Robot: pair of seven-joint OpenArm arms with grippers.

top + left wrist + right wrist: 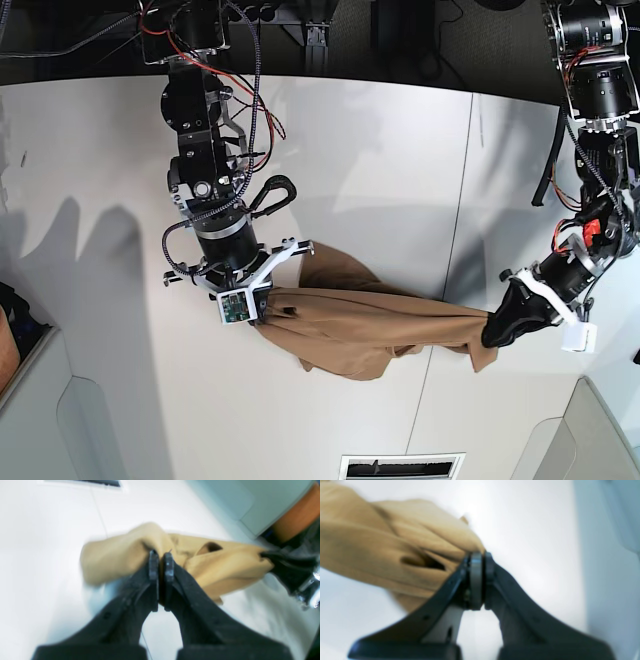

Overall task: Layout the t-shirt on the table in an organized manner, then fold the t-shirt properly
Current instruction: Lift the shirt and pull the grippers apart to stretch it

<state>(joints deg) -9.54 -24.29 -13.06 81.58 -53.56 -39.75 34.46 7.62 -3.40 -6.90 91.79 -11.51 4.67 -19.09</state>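
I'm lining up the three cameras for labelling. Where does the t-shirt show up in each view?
Left wrist: the t-shirt spans the middle, pinched by the left gripper at center and the right gripper at right.
Right wrist: upper left, clamped at center.
Base: lower middle, stretched between both grippers.
Shared landmark: the white table.

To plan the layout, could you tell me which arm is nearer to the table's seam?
Left. The left arm has its jaws on the shirt right beside the seam; the right arm holds the shirt's other end, far from it.
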